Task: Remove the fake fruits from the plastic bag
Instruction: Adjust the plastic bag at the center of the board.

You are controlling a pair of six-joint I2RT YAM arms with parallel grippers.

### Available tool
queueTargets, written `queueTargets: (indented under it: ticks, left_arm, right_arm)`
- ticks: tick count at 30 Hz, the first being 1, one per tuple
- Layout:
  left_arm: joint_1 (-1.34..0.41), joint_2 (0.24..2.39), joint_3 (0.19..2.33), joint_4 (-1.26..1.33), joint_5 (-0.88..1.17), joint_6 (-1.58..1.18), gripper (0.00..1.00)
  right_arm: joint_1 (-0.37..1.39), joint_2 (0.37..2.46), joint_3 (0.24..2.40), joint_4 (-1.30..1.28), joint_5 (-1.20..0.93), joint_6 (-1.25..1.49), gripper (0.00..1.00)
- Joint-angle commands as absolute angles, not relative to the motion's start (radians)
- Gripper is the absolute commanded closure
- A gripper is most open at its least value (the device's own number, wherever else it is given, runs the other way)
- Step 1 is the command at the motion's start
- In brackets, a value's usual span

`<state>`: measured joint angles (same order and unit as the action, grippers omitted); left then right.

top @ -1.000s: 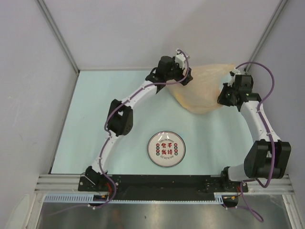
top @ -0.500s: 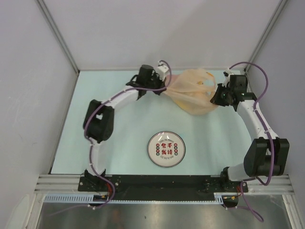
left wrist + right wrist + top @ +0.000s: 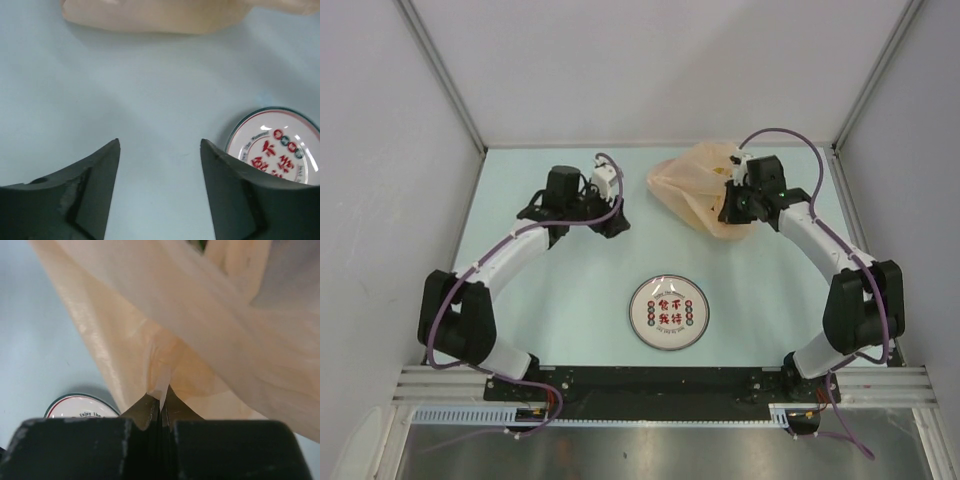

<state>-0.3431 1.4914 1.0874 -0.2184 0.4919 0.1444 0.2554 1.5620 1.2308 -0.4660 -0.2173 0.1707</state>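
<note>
The pale-orange plastic bag (image 3: 692, 188) lies crumpled at the back right of the table. My right gripper (image 3: 728, 208) is shut on a fold of the plastic bag (image 3: 165, 330), with a thin pinch of film between the fingertips (image 3: 161, 399). My left gripper (image 3: 617, 222) is open and empty, a short way left of the bag and apart from it. In the left wrist view the bag's edge (image 3: 150, 15) lies ahead of the open left gripper (image 3: 160, 145). The fake fruits are hidden inside the bag; only a little yellow and green shows at its mouth.
A round white plate with red characters (image 3: 668, 312) sits near the front middle; it also shows in the left wrist view (image 3: 280, 150) and the right wrist view (image 3: 80, 409). Grey walls close in the table at the back and both sides.
My left gripper has let go of the bag and drawn back to the left. My right gripper has moved left with the bag, which has slackened and collapsed.
</note>
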Motion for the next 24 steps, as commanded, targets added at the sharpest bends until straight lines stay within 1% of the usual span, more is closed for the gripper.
queueTargets:
  ticks: [1,2,3,5,6,10,13,14,18,19,20,23,24]
  left_arm:
    - [-0.435,1.431,1.221,-0.146,0.477,0.215,0.23]
    - [-0.454,1.462,1.318,-0.162,0.476,0.227,0.16]
    - [-0.487,1.527,1.366,-0.170,0.479,0.226,0.12]
    - [-0.530,1.604,1.496,-0.179,0.492,0.232,0.09]
    - [-0.544,1.636,1.529,-0.172,0.492,0.235,0.09]
    - [-0.613,1.832,1.666,-0.124,0.457,0.343,0.08]
    - [-0.647,1.948,1.834,-0.147,0.460,0.356,0.08]
    - [-0.663,2.015,1.914,-0.152,0.454,0.362,0.08]
    - [-0.715,2.124,2.011,-0.071,0.385,0.426,0.06]
    - [-0.729,2.152,2.037,-0.081,0.350,0.483,0.05]
    - [-0.745,2.216,2.099,-0.095,0.335,0.506,0.04]
    - [-0.759,2.299,2.209,-0.155,0.292,0.561,0.04]
    - [-0.764,2.321,2.209,-0.146,0.269,0.577,0.04]
  right_arm:
    - [0.239,1.474,1.249,-0.443,-0.158,0.184,1.00]
    - [0.200,1.471,1.243,-0.446,-0.163,0.213,1.00]
    - [0.177,1.471,1.238,-0.457,-0.173,0.224,1.00]
    - [0.131,1.474,1.229,-0.475,-0.219,0.250,1.00]
    - [0.091,1.474,1.227,-0.482,-0.235,0.262,1.00]
    - [0.023,1.470,1.212,-0.492,-0.297,0.290,1.00]
    - [0.008,1.460,1.206,-0.486,-0.317,0.302,1.00]
    - [0.008,1.459,1.201,-0.485,-0.324,0.304,1.00]
    - [0.008,1.451,1.193,-0.479,-0.339,0.319,1.00]
    - [0.009,1.448,1.189,-0.479,-0.347,0.325,1.00]
    - [0.008,1.444,1.186,-0.476,-0.350,0.330,1.00]
    - [0.008,1.430,1.164,-0.474,-0.356,0.341,1.00]
    - [0.008,1.428,1.155,-0.472,-0.357,0.344,1.00]
